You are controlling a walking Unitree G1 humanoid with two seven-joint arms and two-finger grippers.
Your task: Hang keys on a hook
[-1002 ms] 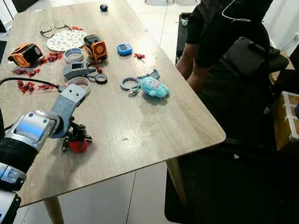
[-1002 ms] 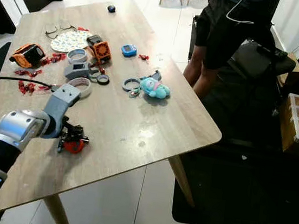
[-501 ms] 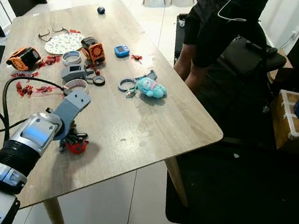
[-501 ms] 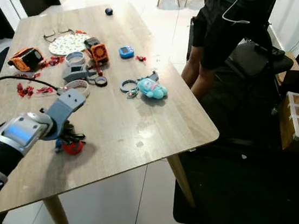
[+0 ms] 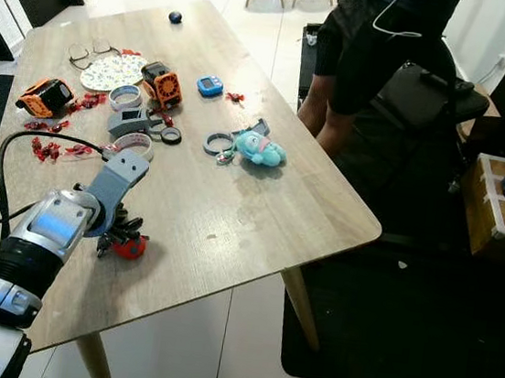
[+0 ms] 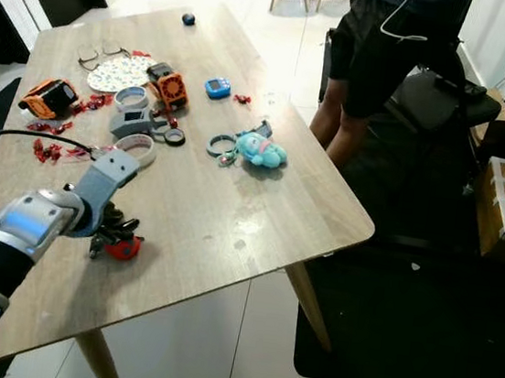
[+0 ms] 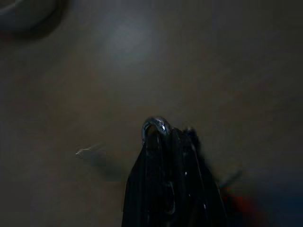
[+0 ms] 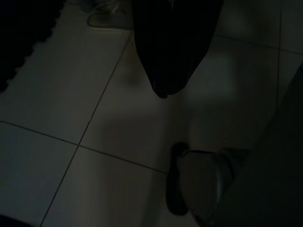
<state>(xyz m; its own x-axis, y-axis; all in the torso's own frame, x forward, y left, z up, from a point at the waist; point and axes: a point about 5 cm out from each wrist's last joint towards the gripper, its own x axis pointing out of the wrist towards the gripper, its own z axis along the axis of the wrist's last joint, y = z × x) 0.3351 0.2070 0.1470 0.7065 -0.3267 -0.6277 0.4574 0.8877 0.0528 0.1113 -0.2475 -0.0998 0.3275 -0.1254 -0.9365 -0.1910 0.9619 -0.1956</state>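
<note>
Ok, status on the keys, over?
Left end effector shut on key ring, low over table. Red fob on the wood. Right end effector idle above floor.

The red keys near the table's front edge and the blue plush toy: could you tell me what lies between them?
Only bare tabletop lies between the red keys and the blue plush toy, as the left eye view shows.

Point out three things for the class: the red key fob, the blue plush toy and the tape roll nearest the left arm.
red key fob (image 5: 131, 247), left eye view, its round red body.
blue plush toy (image 5: 259, 148), left eye view, its middle.
tape roll (image 6: 136, 148), right eye view, its white rim.
</note>
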